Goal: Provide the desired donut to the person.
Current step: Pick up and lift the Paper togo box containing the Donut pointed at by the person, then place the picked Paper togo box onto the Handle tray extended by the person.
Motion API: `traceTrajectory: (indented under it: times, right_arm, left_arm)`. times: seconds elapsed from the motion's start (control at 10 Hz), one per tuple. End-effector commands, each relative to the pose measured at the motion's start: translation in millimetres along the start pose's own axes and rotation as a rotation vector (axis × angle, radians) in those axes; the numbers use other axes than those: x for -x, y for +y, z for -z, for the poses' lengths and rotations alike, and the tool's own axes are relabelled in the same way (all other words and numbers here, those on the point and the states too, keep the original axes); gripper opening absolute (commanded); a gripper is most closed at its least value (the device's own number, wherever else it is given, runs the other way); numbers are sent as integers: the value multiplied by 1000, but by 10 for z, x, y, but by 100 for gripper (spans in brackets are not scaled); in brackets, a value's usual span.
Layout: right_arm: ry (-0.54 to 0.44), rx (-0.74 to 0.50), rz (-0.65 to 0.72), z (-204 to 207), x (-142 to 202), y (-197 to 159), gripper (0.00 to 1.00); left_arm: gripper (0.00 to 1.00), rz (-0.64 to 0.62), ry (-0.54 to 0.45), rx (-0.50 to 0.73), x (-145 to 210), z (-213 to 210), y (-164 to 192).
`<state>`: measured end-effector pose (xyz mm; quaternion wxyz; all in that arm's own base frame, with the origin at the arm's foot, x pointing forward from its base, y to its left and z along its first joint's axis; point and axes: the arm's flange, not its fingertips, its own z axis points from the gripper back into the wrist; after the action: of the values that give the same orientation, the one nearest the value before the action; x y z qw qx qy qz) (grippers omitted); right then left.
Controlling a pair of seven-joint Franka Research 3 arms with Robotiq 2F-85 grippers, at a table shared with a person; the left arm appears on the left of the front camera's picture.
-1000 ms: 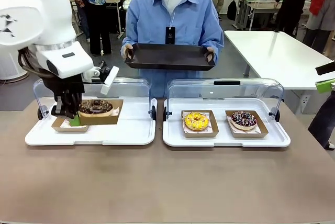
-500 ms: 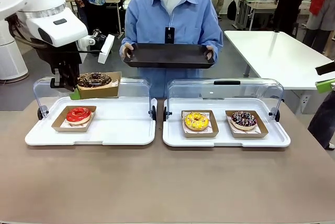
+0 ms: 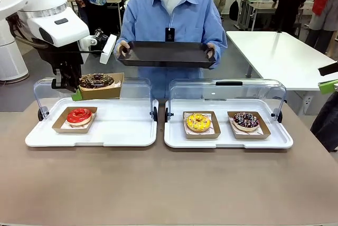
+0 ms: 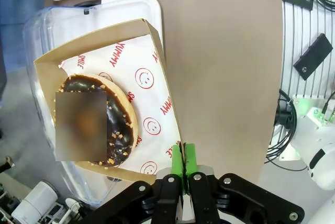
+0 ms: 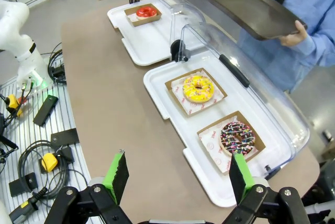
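Left gripper point(image 4: 183, 157) pinched shut on the edge of the cardboard tray point(image 3: 108, 92) carrying the chocolate donut point(image 3: 96, 81) — held in the air over the far left of the left display case point(image 3: 121, 131), above the red donut point(image 3: 79, 115). Carry step, I'd say: next calls for a level swing right and far, onto the dark serving tray point(image 3: 166, 54) the person point(image 3: 174, 20) holds out — thin edge grip, tilt risks a slide. Right gripper point(image 5: 178, 166) wide open, empty, near right.

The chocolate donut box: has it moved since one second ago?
Yes. The chocolate donut box rose off the left white tray and now hangs higher than the red donut, in the left gripper.
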<state>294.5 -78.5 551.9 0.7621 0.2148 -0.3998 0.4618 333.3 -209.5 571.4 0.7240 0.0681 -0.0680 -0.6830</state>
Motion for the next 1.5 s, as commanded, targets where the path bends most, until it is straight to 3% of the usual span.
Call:
traceTrajectory:
  times: [0.0, 1.4]
  right_arm:
    - [-23, -9, -7, 16, -7, -15, 100]
    - [-23, -9, -7, 16, -7, -15, 100]
  left_arm:
    - [0, -3, 11, -7, 14, -1, -43]
    - [0, -3, 11, -7, 14, -1, -43]
